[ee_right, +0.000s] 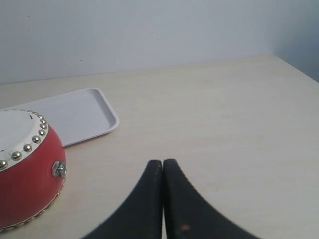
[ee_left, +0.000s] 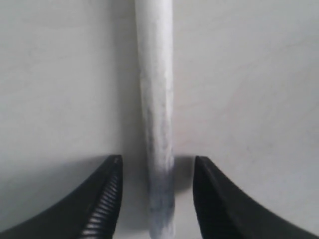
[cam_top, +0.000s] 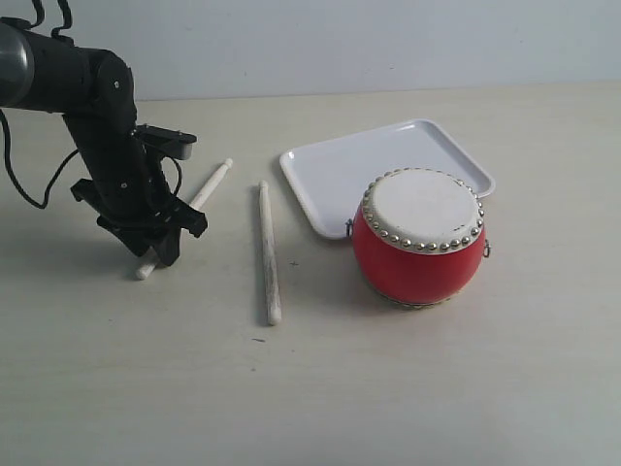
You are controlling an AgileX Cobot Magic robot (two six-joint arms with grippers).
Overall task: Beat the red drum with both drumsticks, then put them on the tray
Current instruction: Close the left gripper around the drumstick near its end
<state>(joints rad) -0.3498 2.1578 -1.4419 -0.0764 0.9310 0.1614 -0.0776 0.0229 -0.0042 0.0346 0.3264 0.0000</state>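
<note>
Gripping the left stick (ee_left: 157, 124) is the step in hand, I judge. The left fingers (ee_left: 99, 204) stand partly open, one on each side of it, with a slim gap showing on both sides, so nothing is held yet. To do it well, keep the stick centred between the pads, sink until they are level with its round middle, then close squarely across it. A thin round stick will likely roll or pivot if one finger arrives first. The hold sits near the end that points to the near edge of the surface (cam_top: 437, 388). That should leave most of the length free to reach the drum (cam_top: 417, 254), so there seems no call to shift along it. Lift straight up before turning toward the drum.

The right fingers (ee_right: 145, 204) are pressed together and hold nothing, near the drum.

Counted: two sticks, one drum, one tray (cam_top: 335, 170). Both sticks lie flat toward the left edge, apart and roughly side by side. The other stick (cam_top: 269, 254) lies between the left stick and the drum, touching neither. The drum stands upright near the middle, at the tray's near corner; whether it touches the rim I cannot tell. The tray lies flat toward the far edge.
</note>
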